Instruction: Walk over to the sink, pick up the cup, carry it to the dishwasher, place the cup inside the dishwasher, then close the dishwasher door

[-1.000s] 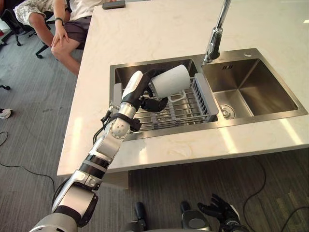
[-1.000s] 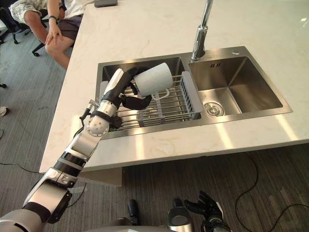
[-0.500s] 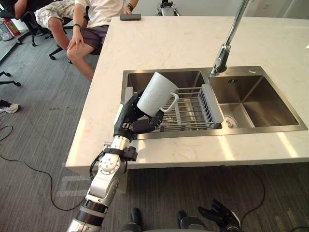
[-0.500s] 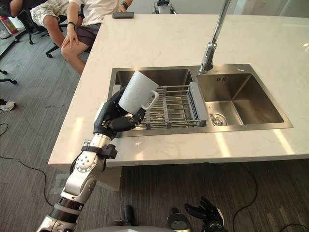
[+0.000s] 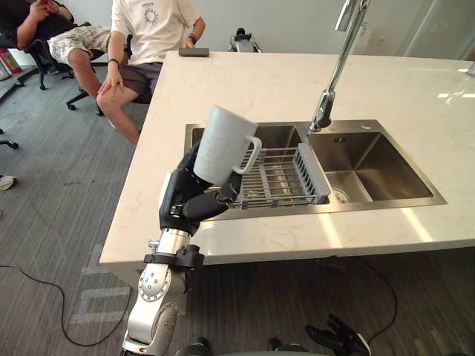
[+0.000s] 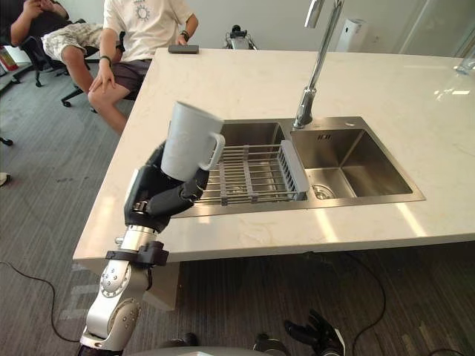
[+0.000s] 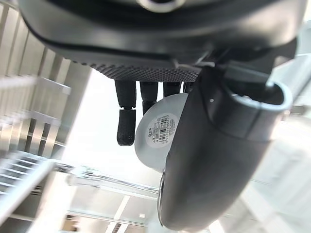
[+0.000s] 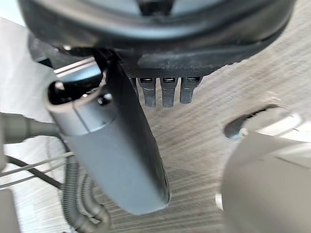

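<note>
At the upper left, a person (image 5: 148, 37) sat beside the pale counter (image 5: 282, 81). Left of centre, the robot's left hand (image 5: 189, 202) had its fingers and thumb curled round the base of a white cup (image 5: 223, 144), held slightly tilted above the counter's near edge, in front of the drying rack (image 5: 278, 176) and the sink (image 5: 371, 167). At the bottom right, the right hand (image 5: 338, 343) hung with its fingers spread. Carrying well likely meant keeping the clasp firm and the cup steady and clear of the counter while turning.
</note>
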Robot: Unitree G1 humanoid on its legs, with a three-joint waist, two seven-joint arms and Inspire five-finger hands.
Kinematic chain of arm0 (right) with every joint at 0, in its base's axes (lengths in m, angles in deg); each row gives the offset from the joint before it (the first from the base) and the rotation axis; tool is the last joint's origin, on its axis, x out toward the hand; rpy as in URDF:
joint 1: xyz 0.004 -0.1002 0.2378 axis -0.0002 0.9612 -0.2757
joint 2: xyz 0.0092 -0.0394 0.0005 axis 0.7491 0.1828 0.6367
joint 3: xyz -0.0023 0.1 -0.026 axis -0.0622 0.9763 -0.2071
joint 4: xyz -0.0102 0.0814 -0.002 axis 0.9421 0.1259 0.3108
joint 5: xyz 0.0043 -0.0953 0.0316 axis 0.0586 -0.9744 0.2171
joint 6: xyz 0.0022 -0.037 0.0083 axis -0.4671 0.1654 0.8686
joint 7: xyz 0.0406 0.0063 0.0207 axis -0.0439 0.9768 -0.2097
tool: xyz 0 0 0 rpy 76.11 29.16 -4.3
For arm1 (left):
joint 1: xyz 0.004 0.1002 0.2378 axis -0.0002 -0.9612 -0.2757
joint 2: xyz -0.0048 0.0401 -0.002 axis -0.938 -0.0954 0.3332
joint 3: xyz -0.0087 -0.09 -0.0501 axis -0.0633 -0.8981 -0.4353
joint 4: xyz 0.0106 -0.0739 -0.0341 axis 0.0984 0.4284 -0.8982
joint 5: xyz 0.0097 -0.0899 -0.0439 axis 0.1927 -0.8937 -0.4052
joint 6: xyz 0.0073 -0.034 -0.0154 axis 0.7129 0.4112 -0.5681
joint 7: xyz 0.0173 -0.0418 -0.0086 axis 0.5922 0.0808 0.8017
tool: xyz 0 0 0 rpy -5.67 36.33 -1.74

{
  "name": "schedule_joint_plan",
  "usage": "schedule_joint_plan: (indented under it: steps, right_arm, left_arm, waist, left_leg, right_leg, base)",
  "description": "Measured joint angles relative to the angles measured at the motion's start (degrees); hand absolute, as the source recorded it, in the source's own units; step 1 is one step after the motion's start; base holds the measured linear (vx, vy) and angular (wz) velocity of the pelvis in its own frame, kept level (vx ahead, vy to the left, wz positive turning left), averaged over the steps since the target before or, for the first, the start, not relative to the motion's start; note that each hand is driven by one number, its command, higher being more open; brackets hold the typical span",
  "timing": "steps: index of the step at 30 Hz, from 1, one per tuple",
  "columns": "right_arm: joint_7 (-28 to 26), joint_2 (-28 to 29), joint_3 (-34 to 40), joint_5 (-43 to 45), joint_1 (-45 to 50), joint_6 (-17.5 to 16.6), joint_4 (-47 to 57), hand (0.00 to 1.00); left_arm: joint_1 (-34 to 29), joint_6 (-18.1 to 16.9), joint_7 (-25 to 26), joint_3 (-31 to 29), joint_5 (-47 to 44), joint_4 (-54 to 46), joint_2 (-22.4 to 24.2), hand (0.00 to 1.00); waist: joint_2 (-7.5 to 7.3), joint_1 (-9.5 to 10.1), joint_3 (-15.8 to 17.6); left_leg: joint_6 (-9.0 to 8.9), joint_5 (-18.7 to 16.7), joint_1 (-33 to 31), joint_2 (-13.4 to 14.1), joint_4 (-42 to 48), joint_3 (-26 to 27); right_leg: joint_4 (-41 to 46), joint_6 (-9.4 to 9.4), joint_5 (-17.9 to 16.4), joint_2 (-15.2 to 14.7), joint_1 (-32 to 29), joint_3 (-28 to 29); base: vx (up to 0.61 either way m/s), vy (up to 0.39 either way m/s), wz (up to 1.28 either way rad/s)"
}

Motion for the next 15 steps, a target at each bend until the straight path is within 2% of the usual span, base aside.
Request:
schedule_joint_plan:
  steps: [1, 2, 3, 4, 5, 6, 8, 9, 10, 12, 13, 14, 15]
  right_arm:
    - [0.29, -0.05, 0.03, 0.03, -0.12, 0.00, 0.28, 0.90]
    - [0.34, 0.09, -0.01, 0.05, -0.67, 0.00, 0.45, 0.90]
    - [0.26, 0.18, -0.07, 0.06, -0.81, 0.00, 0.58, 0.90]
    - [0.19, 0.23, -0.10, 0.09, -0.72, -0.02, 1.06, 0.90]
    - [0.27, 0.24, -0.10, 0.10, -0.79, -0.04, 1.40, 0.90]
    - [0.57, 0.12, -0.06, 0.11, -1.24, -0.18, 2.12, 0.90]
    - [0.80, 0.13, -0.08, 1.30, -3.00, -0.21, 2.58, 0.90]
    - [0.84, 0.24, -0.08, 1.46, -3.58, -0.21, 2.68, 0.90]
    - [1.33, 0.07, -0.08, 1.85, -4.52, -0.29, 2.72, 0.90]
    - [1.88, -0.02, -0.15, 2.26, -4.57, -0.39, 2.33, 0.90]
    - [2.41, -0.08, -0.12, 2.32, -4.88, -0.45, 2.00, 0.90]
    - [3.07, -0.16, 0.06, 2.34, -4.81, -0.81, 2.01, 0.90]
    - [3.56, -0.26, -0.05, 2.34, -4.64, -0.84, 2.03, 0.90]
  left_arm:
    - [0.74, -0.33, 0.25, -0.12, 0.09, -0.12, 0.74, 0.30]
    - [1.37, -0.99, 0.34, -0.91, 0.10, -0.20, 1.06, 0.30]
    - [1.40, -1.36, 0.76, -1.87, 0.09, -0.19, 1.84, 0.30]
    - [1.37, -1.92, 0.94, -2.85, 0.07, -0.20, 2.11, 0.30]
    - [1.40, -2.40, 1.11, -3.08, 0.08, -0.22, 2.00, 0.30]
    - [1.47, -3.20, 1.50, -3.35, 0.10, -0.50, 2.08, 0.30]
    - [1.41, -3.21, 1.87, -3.34, 0.11, -0.57, 2.54, 0.30]
    - [1.35, -3.16, 1.90, -3.31, 0.12, -0.56, 2.89, 0.30]
    - [1.29, -2.78, 2.17, -2.70, 0.09, -0.39, 3.78, 0.30]
    - [0.89, -2.56, 2.19, -0.66, 0.07, -0.41, 4.11, 0.30]
    - [1.06, -2.57, 2.14, 0.47, 0.05, -0.53, 3.79, 0.30]
    - [1.45, -2.50, 2.10, 1.87, 0.05, -0.82, 3.46, 0.30]
    - [1.47, -2.48, 2.08, 2.61, 0.04, -1.14, 3.57, 0.30]
  waist:
    - [0.37, 0.69, 0.00]
    - [0.72, 0.93, 0.39]
    - [0.37, 1.01, 0.23]
    - [0.10, 1.28, -0.01]
    - [-0.08, 1.68, -0.15]
    - [-0.64, 3.43, -0.62]
    - [-0.11, 4.64, -0.54]
    - [-0.03, 4.71, -0.37]
    - [1.44, 4.28, 0.71]
    - [2.47, 3.99, 1.29]
    - [2.61, 3.39, 1.43]
    - [1.85, 1.94, 2.02]
    - [1.95, 1.62, 2.18]
  left_leg:
    - [0.77, 0.36, -0.11, 0.45, -0.08, -0.11]
    - [1.35, 0.62, -0.40, 0.54, 0.13, -0.34]
    - [1.58, 0.87, -0.52, 0.06, 0.53, -1.19]
    - [1.45, 1.06, -1.44, -0.55, 1.42, -2.52]
    - [1.15, 1.47, -2.40, -0.90, 2.04, -3.13]
    - [0.68, 2.03, -5.62, -1.22, 3.88, -3.74]
    - [-0.05, 3.67, -9.41, -0.99, 4.71, -4.83]
    - [-0.29, 4.33, -10.19, -0.91, 4.66, -5.39]
    - [-0.94, 5.64, -10.89, -0.27, 4.71, -7.43]
    - [-2.22, 8.09, -10.99, 0.96, 3.62, -9.39]
    - [-3.33, 12.39, -10.87, 0.82, -0.68, -9.79]
    - [-1.13, 10.44, -11.73, 1.41, 2.18, -7.49]
    - [0.39, 7.72, -12.14, 1.86, 6.22, -5.85]
  right_leg:
    - [0.65, 1.68, -0.28, 0.25, -0.11, -0.42]
    - [7.28, 3.21, -3.61, 0.28, -1.83, -0.63]
    - [17.50, 3.89, -7.45, 0.19, -2.56, -0.55]
    - [22.54, 4.52, -9.43, 0.03, -1.22, -0.45]
    - [22.85, 4.31, -10.24, -0.02, -0.35, -0.34]
    - [17.94, 2.03, -12.74, 0.13, 1.10, -0.16]
    - [10.64, -1.17, -14.57, 0.59, 2.20, -0.50]
    - [8.78, -2.00, -15.01, 0.87, 2.63, -0.59]
    - [7.36, -4.31, -14.01, 2.50, 3.55, -1.97]
    - [7.38, -5.85, -13.27, 4.47, 3.96, -4.30]
    - [7.03, -7.76, -12.24, 4.46, 3.78, -6.66]
    - [6.32, -9.55, -11.14, 3.97, 2.96, -9.72]
    - [6.16, -9.85, -10.75, 3.75, 2.90, -10.85]
  base:
    - [-0.05, 0.019, 0.20]
    - [-0.07, 0.011, 0.28]
    - [-0.06, -0.034, 0.47]
    - [-0.05, -0.031, 0.53]
    - [-0.05, -0.113, 0.44]
    - [-0.06, -0.117, 0.27]
    - [-0.10, -0.146, 0.26]
    - [-0.16, -0.160, 0.42]
    - [-0.20, -0.177, 0.49]
    - [-0.31, -0.208, 0.63]
    - [-0.34, -0.184, 0.99]
    - [-0.27, -0.133, 1.04]
    - [-0.21, -0.104, 1.05]
